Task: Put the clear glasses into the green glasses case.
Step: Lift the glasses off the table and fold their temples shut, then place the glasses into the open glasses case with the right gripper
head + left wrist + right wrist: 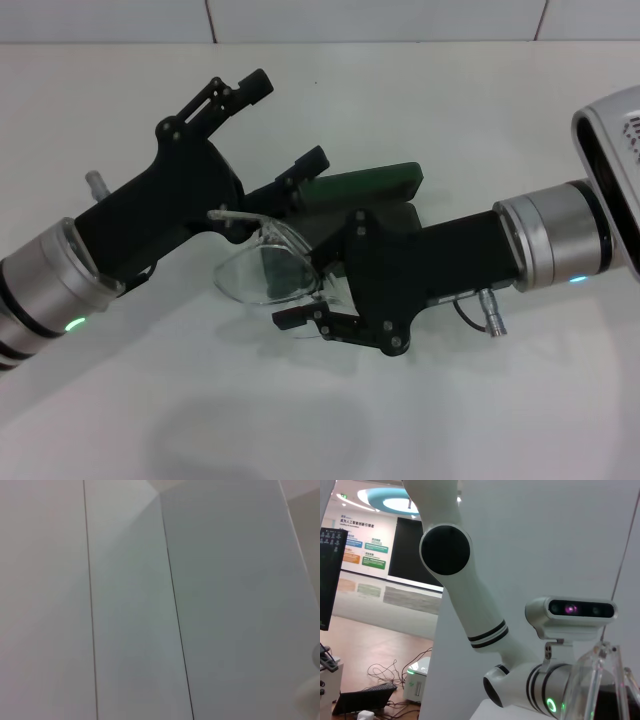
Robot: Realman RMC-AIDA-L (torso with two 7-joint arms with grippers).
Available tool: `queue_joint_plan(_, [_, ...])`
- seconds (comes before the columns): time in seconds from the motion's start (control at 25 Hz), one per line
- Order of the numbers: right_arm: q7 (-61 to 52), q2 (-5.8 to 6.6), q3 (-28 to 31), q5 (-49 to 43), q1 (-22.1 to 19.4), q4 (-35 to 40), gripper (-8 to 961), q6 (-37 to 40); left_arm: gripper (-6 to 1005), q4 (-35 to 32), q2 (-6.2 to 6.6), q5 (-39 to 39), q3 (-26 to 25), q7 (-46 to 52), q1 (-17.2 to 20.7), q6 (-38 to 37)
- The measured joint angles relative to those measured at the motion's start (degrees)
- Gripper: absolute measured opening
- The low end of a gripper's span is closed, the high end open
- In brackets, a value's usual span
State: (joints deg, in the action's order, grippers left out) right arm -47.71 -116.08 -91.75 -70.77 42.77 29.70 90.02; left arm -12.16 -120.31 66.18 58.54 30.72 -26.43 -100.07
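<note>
Right wrist view – clear glasses (600,680), left arm (470,605) behind

Dark green hard glasses case (372,186) against a plain white worktop (480,110); colourless see-through plastic glasses (268,262). Both pincers, left (285,128) and right (300,320), matte black on silver wrists, the left glowing a small green light, the right a blue one. Case lining looks dark, perhaps black.

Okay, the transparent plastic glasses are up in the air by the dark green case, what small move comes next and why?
Probably carry the transparent plastic glasses a little toward the dark green rectangular case. In the head view the right hand seems to hold them at the lens edge, beside the case rather than over it. The left hand is open, held up clear of the case. Whether the case is open is hidden.
</note>
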Motion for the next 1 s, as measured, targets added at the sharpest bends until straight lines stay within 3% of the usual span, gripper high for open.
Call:
queue_joint_plan(0.88, [-1.66, -0.11, 0.08, 0.37, -1.49, 0.21, 184, -1.34, 862, 1.62, 0.08, -0.40, -0.30, -1.70, 1.07, -2.03])
queue_joint_plan(1.0, [-1.02, -0.11, -0.21, 0.25, -1.78, 0.54, 186, -2.75, 862, 1.98, 0.11, -3.32, -0.59, -2.63, 1.55, -1.87])
